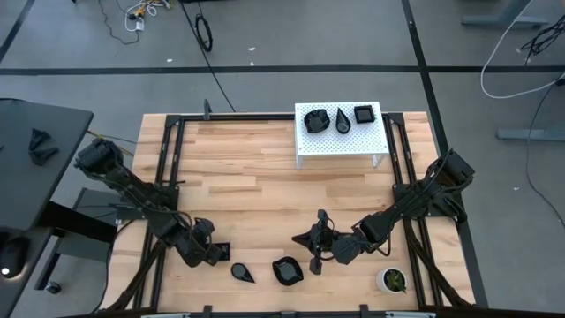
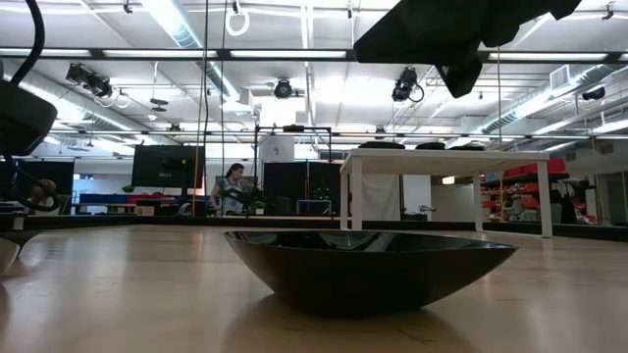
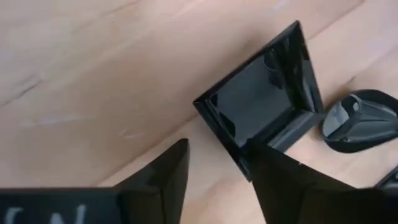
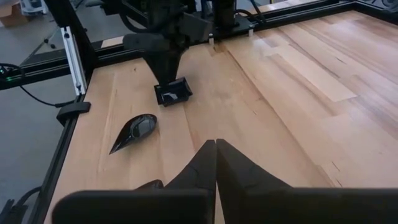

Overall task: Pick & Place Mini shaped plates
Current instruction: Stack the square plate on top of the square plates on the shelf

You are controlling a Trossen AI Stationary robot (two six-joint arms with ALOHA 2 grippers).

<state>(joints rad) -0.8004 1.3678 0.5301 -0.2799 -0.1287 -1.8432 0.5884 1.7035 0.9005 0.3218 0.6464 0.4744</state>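
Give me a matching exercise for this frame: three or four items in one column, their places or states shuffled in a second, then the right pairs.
1. square plate
2. teardrop plate
3. right gripper
4. white cup

A. shut, over bare wood
B. on the table beneath the open left gripper
C. near the table's front right corner
D. between the square plate and the rounded plate

Pairs: 1-B, 2-D, 3-A, 4-C

Three mini plates (image 1: 341,119) sit in a row on the raised shelf (image 1: 305,152) at the table's far edge. Along the near edge lie a square plate (image 1: 222,252), then a teardrop plate (image 1: 244,273), a rounded plate (image 1: 287,270) and, farthest right, a cup (image 1: 392,281).
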